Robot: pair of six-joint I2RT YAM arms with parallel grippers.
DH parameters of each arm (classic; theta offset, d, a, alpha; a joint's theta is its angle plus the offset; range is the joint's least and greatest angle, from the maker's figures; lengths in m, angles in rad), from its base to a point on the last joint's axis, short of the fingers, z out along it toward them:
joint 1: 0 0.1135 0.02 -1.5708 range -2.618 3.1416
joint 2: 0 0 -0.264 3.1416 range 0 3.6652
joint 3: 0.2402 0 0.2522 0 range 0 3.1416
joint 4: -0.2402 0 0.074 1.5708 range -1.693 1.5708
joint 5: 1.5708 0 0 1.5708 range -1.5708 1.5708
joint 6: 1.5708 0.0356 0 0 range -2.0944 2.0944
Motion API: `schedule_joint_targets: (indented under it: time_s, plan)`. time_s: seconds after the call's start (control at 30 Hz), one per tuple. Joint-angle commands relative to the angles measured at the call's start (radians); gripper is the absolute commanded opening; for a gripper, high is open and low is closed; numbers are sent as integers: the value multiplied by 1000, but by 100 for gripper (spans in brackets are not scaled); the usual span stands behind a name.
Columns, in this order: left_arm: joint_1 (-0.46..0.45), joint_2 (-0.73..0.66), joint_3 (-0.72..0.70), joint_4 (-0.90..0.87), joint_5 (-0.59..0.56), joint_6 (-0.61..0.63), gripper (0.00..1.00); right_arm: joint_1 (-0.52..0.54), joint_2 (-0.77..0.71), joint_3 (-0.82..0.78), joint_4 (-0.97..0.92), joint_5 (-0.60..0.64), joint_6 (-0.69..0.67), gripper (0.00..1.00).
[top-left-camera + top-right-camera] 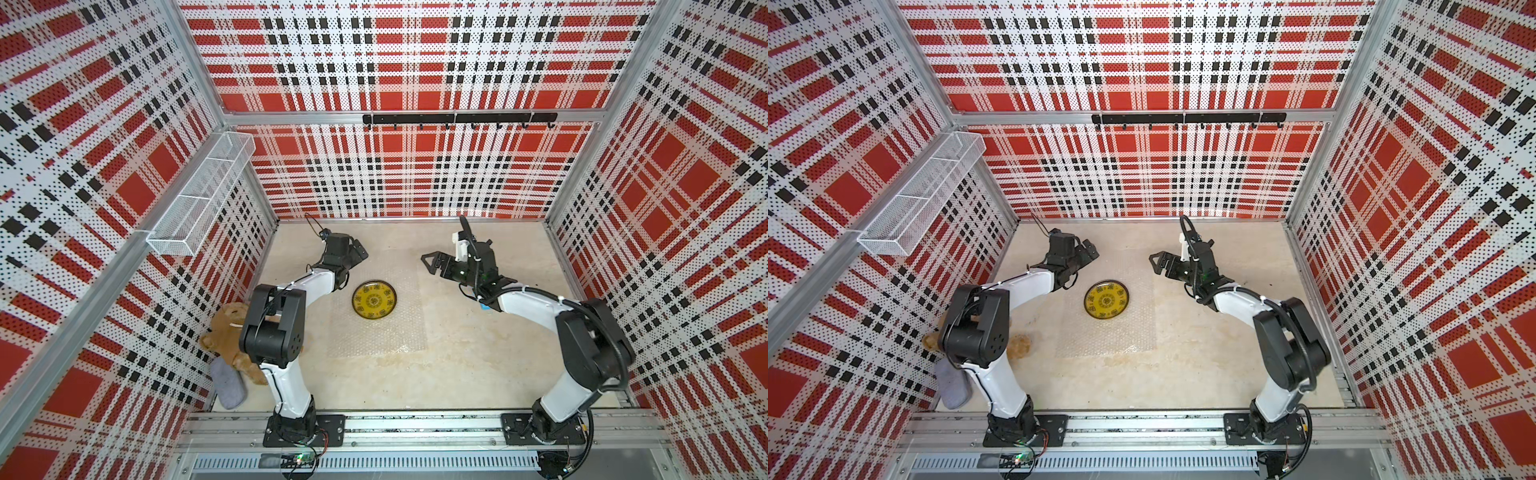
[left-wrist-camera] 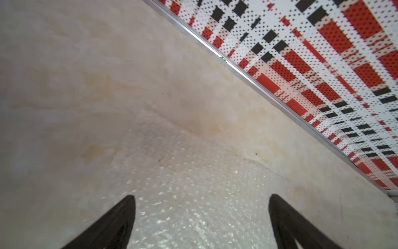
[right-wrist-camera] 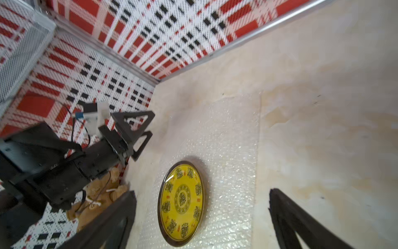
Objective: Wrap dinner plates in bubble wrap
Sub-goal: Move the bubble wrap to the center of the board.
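A round yellow dinner plate (image 1: 374, 300) (image 1: 1106, 299) (image 3: 182, 202) with a dark rim and dark ornaments lies face up on the bubble wrap (image 1: 386, 332) (image 1: 1113, 332) (image 3: 232, 151). The clear sheet is spread flat on the table. My left gripper (image 1: 359, 251) (image 1: 1090, 249) (image 2: 201, 196) stands open and empty over the sheet's far left corner (image 2: 193, 204), beyond the plate. It also shows in the right wrist view (image 3: 140, 131). My right gripper (image 1: 430, 262) (image 1: 1156, 262) (image 3: 202, 191) is open and empty above the sheet's far right edge, pointing toward the plate.
A brown teddy bear (image 1: 232, 336) and a grey cloth (image 1: 228, 386) lie by the left wall, behind the left arm's elbow. A white wire basket (image 1: 199, 199) hangs on the left wall. A black hook rail (image 1: 459, 118) runs along the back wall.
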Motion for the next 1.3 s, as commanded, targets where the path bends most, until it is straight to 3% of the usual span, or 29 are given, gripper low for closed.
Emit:
schedule_joint_targets:
  time_s: [0.0,0.17,0.4,0.73,0.97,1.13,1.27]
  plan:
    - [26,89,85,-8,106,46,98,69,98,60,17,-98,-18,100]
    - [60,195,165,-40,156,60,98,129,203,73,37,-140,10,100]
    - [56,250,176,-53,156,67,98,136,259,62,-53,-173,-28,100]
    - [-31,303,194,-54,192,38,98,83,166,-52,-141,10,-68,100]
    - [-123,315,238,-30,208,-14,98,-8,103,-144,-145,27,-84,100]
    - [-130,345,323,-44,255,-18,98,-25,33,-130,-207,6,-107,100]
    - [-122,270,353,-93,149,25,98,-25,-68,-150,-257,1,-81,100]
